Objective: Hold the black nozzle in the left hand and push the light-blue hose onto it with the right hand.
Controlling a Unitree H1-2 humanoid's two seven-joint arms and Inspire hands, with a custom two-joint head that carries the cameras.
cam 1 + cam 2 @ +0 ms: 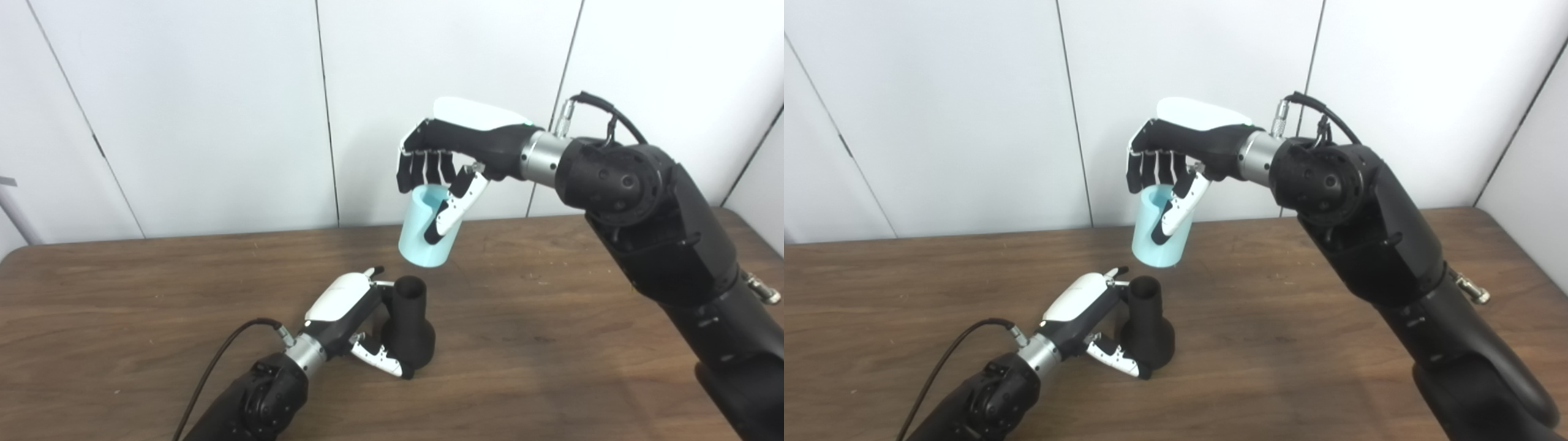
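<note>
Left eye view and right eye view give us the same scene: a brown wooden desk (pixel 551 343) against white wall panels (pixel 202 110), with both our arms reaching in from the near edge.

Our left hand (pixel 352 315) is low, at the near left of the middle, and its fingers (pixel 383 361) are wrapped around the black nozzle (pixel 409 327). The thumb crosses the wide base on the near side, while the rest of the hand curls behind the narrow neck. The nozzle stands upright on the desk, wide base down, open narrow end up.

Our right hand (pixel 453 156) is raised, above and a little to the right of the nozzle. It holds the light-blue hose (pixel 427 228), a short tube, with its fingers (pixel 422 168) hooked over the upper rim and the thumb pressed along the near side. The hose is tilted, its lower open end pointing down and to the left toward the nozzle top. The two parts are near each other but apart, with a clear gap between hose end and nozzle mouth.

A black cable (pixel 214 361) loops off our left wrist over the desk.
</note>
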